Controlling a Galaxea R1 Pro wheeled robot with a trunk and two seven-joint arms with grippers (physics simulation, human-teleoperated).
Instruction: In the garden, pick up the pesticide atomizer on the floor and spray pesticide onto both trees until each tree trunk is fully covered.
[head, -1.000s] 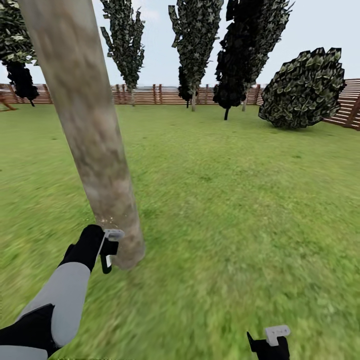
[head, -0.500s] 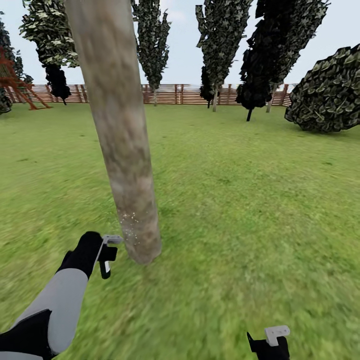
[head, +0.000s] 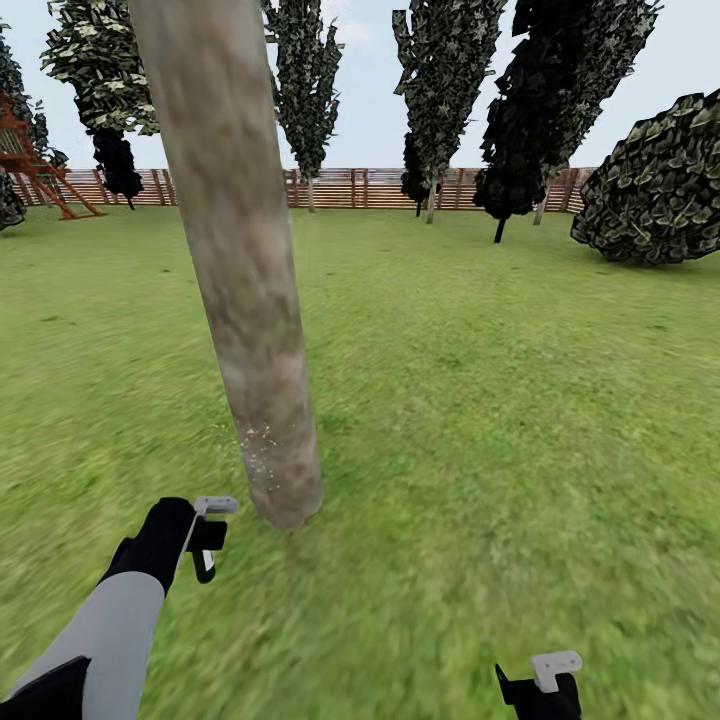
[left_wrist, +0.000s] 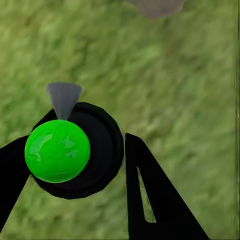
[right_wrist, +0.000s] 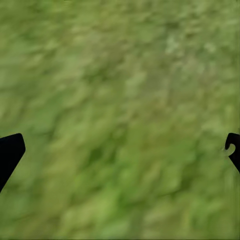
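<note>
- While the left gripper (left_wrist: 75, 175) hangs low over the lawn (head: 480, 400), its fingers (left_wrist: 155, 200) are clamped around the pesticide atomizer (left_wrist: 75, 150), green ball cap in a black collar.
- No label or writing readable on it.
- Its grey nozzle (left_wrist: 64, 99) points past the fingertips toward the tree trunk (head: 250, 300), whose base stands just beyond; the bottle's long axis cannot be judged from here.
- Pale specks dot the bark low down, near the gripper.
- Right gripper (right_wrist: 120, 150) spread wide, empty, above grass.
- Far back: slat fence (head: 350, 188), more trees (head: 440, 90), round bush (head: 655, 190).
</note>
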